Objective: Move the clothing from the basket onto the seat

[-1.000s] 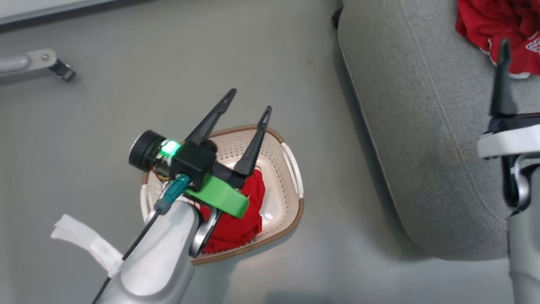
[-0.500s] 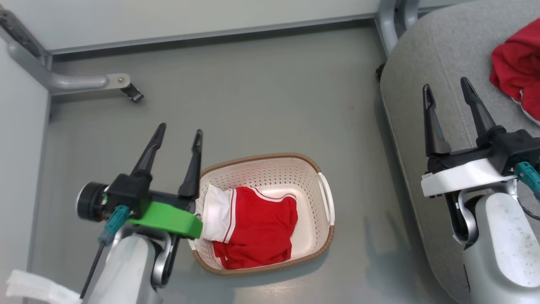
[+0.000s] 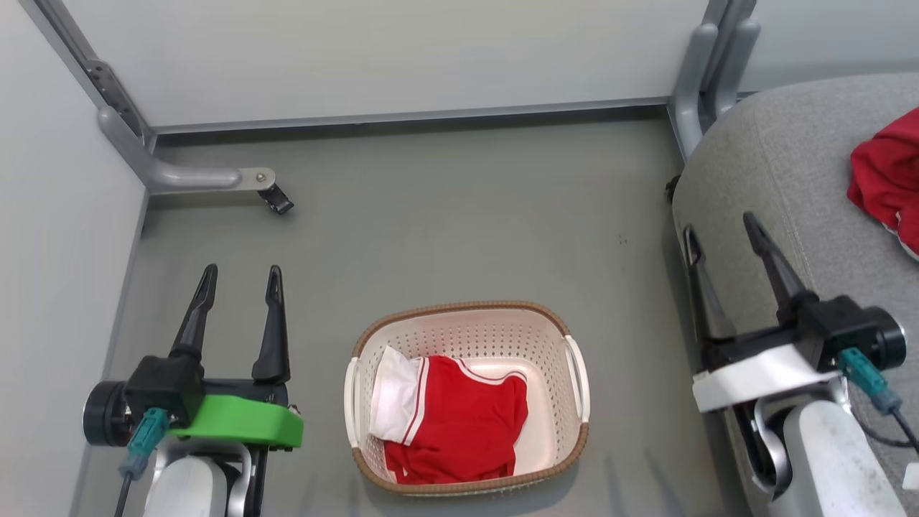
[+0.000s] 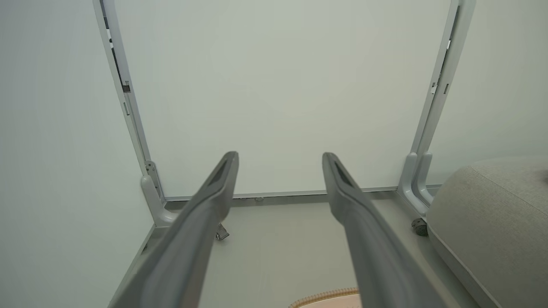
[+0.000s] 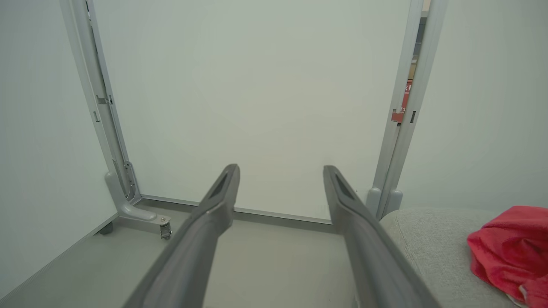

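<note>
Between my two arms, on the grey floor (image 3: pixel 445 215): a small oval cream-white plastic basket (image 3: pixel 459 307) with perforated walls and a brown woven-look rim. It stands upright, clear of both grippers.
Clothing to fetch: one bright red soft-fabric sports garment (image 3: pixel 459 420) with white trim stripes lies crumpled in the basket, its white panel (image 3: pixel 393 402) at the left end.
Clothing delivered: a second bright red garment (image 3: pixel 887 176) lies bunched at the far right of the large grey fabric-upholstered seat (image 3: pixel 782 165).
My left gripper (image 3: pixel 243 271): fingers spread wide with nothing between them. It hangs over bare floor just left of the basket and points at the far pale wall panel (image 3: pixel 395 57).
My right gripper (image 3: pixel 720 224): fingers spread wide and empty, over the seat's near left edge.
Progress, as I judge it: about half done, with one piece across and one to go.
Step in hand: drawing a gripper back from the garment in the basket; my left one is beside it.
Grasping the garment well: I would tip the fingers downward and enter from above, inside the rim. I would straddle the thick red fold in the middle rather than the thin white panel, then close on cloth alone.
Lift: straight up until the hem clears the rim, then right to the seat.
Risk: the basket looks light, so snagged fabric could drag or tip it.
</note>
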Available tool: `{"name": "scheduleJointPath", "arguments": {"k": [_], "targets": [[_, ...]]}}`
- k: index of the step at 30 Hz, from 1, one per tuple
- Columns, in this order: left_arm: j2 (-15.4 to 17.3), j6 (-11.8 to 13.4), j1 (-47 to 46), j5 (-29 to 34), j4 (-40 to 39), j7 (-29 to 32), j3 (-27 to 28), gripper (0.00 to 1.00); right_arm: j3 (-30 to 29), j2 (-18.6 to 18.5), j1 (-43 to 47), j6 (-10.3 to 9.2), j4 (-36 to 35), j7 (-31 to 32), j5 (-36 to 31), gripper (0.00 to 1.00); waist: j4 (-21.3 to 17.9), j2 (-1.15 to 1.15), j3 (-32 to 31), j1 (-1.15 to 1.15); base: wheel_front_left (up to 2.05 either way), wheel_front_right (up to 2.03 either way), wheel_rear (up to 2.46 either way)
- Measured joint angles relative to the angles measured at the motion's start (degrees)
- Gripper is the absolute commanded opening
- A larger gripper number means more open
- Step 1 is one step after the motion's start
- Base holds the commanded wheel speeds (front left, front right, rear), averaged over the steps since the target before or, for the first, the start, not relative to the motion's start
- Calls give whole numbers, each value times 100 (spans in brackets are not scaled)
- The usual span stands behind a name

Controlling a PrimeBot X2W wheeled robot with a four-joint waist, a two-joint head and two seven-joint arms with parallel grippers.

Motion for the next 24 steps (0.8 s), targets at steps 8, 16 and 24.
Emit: {"name": "scheduleJointPath", "arguments": {"k": [8, 16, 24], "targets": [[-113, -86, 241, 113, -68, 0, 123, 100, 168, 25, 645, 0, -144, 0, 64, 100, 28, 0, -257, 0, 0, 0, 0], [-174, -138, 371, 168, -98, 0, 123, 100, 203, 27, 1162, 0, -260, 0, 246, 100, 45, 0, -404, 0, 0, 0, 0], [-222, -181, 409, 174, -48, 0, 162, 100, 205, 27, 1274, 0, -269, 0, 300, 100, 53, 0, -391, 0, 0, 0, 0]]}}
